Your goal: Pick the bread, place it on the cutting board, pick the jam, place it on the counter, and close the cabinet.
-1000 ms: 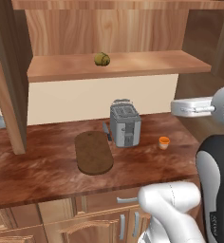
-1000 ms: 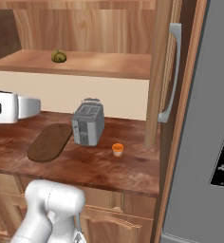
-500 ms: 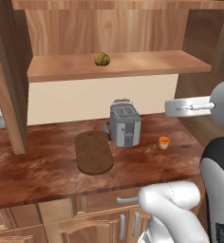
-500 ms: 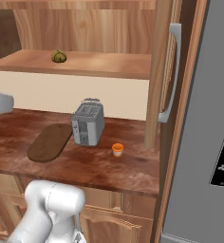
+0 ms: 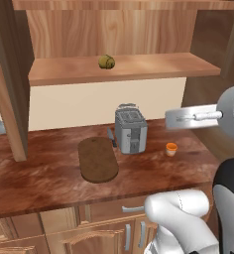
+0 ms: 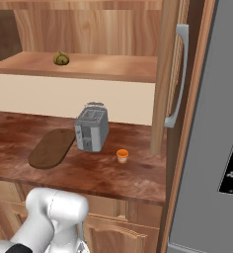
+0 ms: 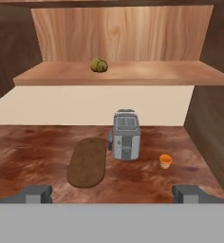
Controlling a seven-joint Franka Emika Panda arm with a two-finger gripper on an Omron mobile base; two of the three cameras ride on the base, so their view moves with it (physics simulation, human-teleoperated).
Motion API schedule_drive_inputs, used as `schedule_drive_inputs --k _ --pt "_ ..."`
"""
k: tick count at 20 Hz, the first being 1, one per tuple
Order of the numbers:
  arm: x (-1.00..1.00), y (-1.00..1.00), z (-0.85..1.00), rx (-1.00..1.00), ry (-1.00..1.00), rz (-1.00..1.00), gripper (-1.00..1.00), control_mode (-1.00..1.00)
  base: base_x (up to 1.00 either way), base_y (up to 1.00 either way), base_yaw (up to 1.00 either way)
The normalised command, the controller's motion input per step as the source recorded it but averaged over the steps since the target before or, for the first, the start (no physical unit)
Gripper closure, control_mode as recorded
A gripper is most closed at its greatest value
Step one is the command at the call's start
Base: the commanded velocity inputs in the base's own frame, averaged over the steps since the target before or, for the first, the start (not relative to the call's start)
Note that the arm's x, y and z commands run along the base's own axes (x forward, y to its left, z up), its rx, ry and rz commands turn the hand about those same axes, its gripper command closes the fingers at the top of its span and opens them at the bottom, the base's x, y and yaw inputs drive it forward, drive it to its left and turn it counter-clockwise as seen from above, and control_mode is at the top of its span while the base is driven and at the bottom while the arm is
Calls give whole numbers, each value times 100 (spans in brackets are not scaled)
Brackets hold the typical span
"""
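The bread (image 5: 106,61) (image 6: 61,58) (image 7: 98,65), an olive-yellow lumpy ball, rests on the shelf inside the open cabinet (image 6: 170,74). On the counter (image 5: 39,173) lies the dark oval cutting board (image 5: 97,159) (image 6: 52,147) (image 7: 87,162), bare. The small orange jam (image 5: 171,148) (image 6: 122,155) (image 7: 165,161) stands on the counter, right of the toaster. My gripper (image 7: 113,194) is open, fingertips (image 7: 37,193) far apart, held back from the counter and facing the shelf. Its white hand (image 5: 191,118) hovers well in front of the jam.
A grey toaster (image 5: 130,130) (image 6: 91,128) stands between board and jam. The cabinet's open doors flank the shelf: left door (image 5: 10,74), right door with a long grey handle (image 6: 177,79). A grey fridge (image 6: 217,128) stands at the right.
The hand has drifted left and slightly down in the left base view and has left the right base view's left edge. Bread, board and jam have not moved.
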Motion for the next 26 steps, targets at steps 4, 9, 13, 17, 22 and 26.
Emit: schedule_drive_inputs --k 4,9,13,17,22,26 --pt "-21 13 1 0 0 0 -100 -100 0 0 0" --pt "-9 10 2 0 1 1 -100 -100 0 0 0" --pt "0 9 0 0 0 3 -100 -100 0 0 0" --pt "4 9 0 0 0 3 -100 -100 0 0 0" --pt "9 6 0 0 0 3 -100 -100 0 0 0" --pt "21 4 -1 0 0 1 -100 -100 0 0 0"
